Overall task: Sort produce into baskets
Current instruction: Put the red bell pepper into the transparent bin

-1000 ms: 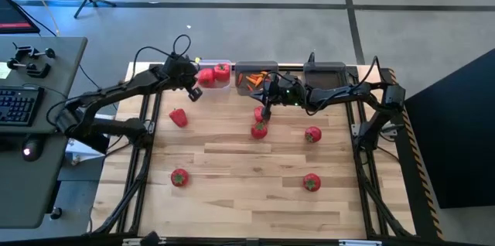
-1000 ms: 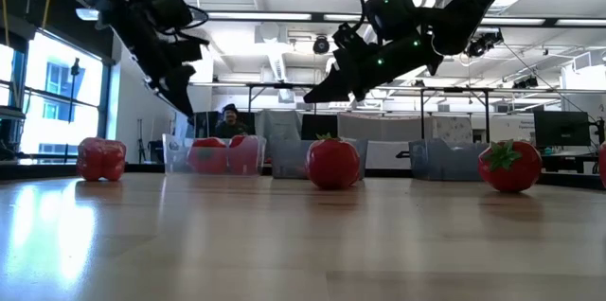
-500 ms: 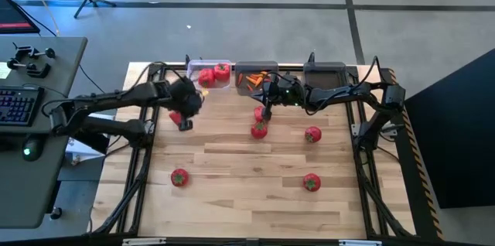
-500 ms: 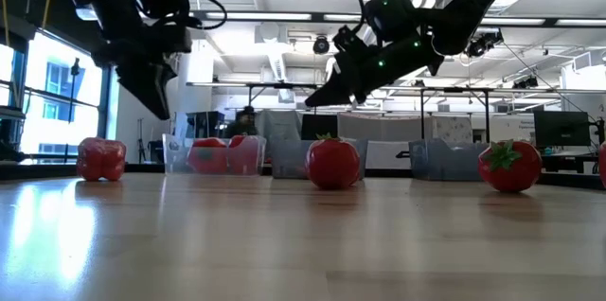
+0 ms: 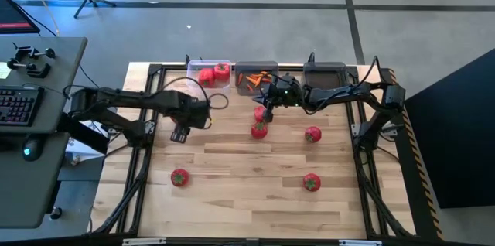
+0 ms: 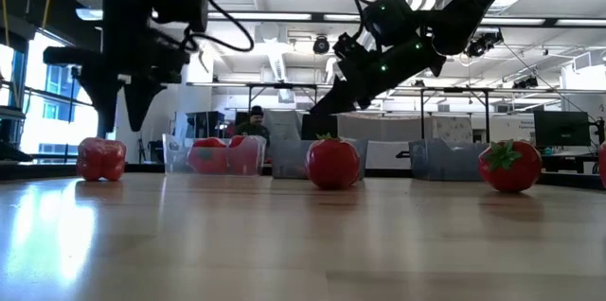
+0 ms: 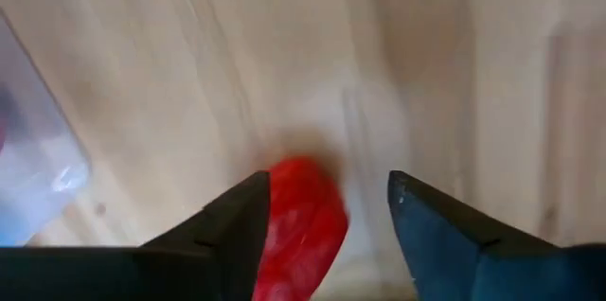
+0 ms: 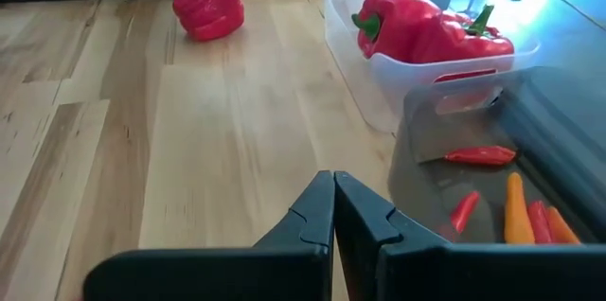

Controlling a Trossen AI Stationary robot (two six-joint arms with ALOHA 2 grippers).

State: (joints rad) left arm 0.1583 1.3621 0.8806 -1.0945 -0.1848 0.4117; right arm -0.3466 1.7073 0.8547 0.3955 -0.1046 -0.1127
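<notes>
The loose pepper (image 8: 208, 3) lies on the surface (image 5: 247, 192) just in front of the clear bin (image 8: 417, 79), near the left side. In the high view the left arm hides it. In the left wrist view it (image 7: 301, 230) sits below and between the two spread fingers (image 7: 237, 221), nearer one than the other.

Handling, as a judgement: the pepper is light and hollow, with a glossy, lumpy skin. A firm pinch across the widest lobes should hold it. A grip near the tapered end or the stem may slip. Moderate force is enough; heavy force could dent the wall.

The left gripper (image 5: 179, 133) hangs above the pepper with its jaws wide, holding nothing. It should be centred before it descends.

The clear bin already holds two peppers (image 8: 426, 36). The next bin (image 8: 568, 121) holds thin orange and red pieces (image 8: 516, 206).

The right gripper (image 8: 333, 208) hovers near the middle bin, its fingers closed together and empty. Several tomatoes (image 5: 258, 129) lie on the surface.
</notes>
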